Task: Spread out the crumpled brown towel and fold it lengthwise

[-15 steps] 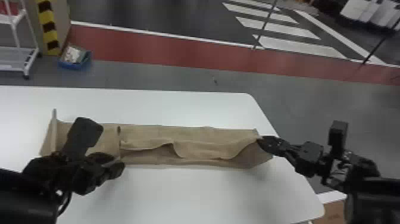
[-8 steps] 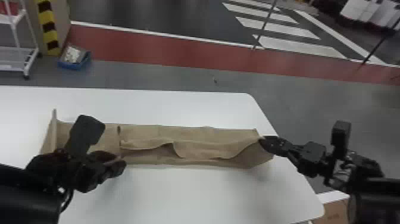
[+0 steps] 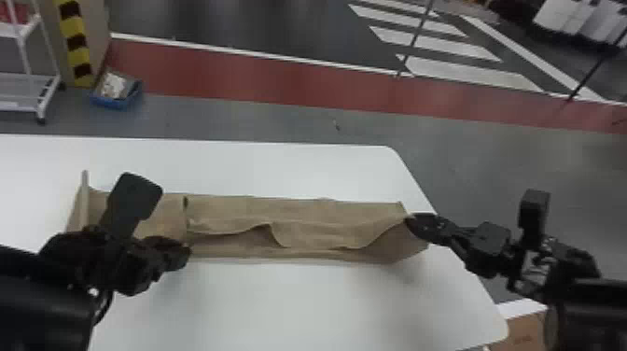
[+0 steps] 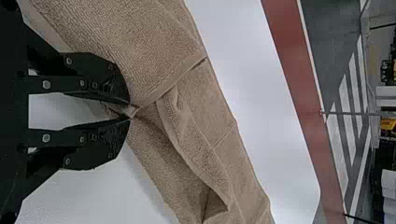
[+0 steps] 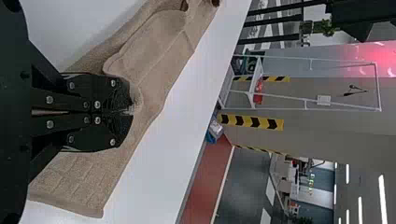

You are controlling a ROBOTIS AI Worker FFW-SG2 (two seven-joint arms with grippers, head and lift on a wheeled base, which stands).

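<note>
The crumpled stage is looking done: the brown towel [image 3: 289, 210] is lying across the white surface [image 3: 280, 308] as a long strip, one layer partly covering another. The lengthwise fold is seeming mostly formed, with smoothing and release remaining. The left hand [image 4: 130, 112] is pinching cloth at the near side, left of the middle; the right hand [image 5: 133, 112] is pinching it near the right end. Nubby pile is showing, with woven squares, while the upper layer's wavy edge is gaping.
</note>
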